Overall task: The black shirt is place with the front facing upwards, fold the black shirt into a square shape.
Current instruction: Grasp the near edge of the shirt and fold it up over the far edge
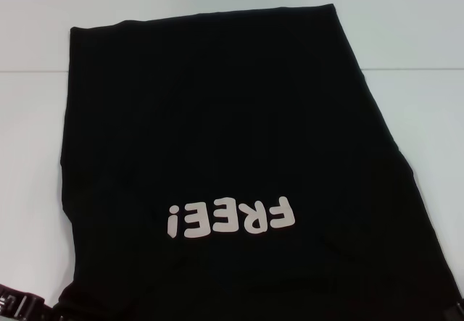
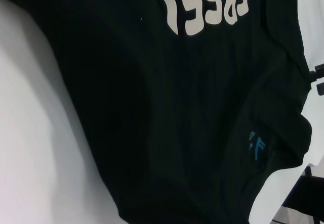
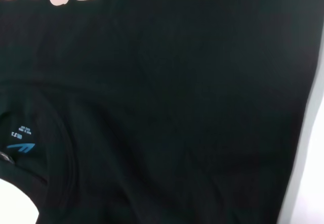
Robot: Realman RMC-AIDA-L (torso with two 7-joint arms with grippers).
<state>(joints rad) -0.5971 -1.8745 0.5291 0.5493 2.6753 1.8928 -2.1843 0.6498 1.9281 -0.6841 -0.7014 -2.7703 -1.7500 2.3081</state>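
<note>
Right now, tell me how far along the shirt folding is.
Done: the black shirt lies front up on the white table, lettering showing, long sides apparently tucked in. In hand: both grippers peek in by the collar end. Left: folding it lengthwise into a square.

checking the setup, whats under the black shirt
The black shirt lies flat on a white table, which shows bare around its far and side edges. The "FREE!" lettering faces up. Whatever else might lie beneath the cloth is covered and cannot be seen.
</note>
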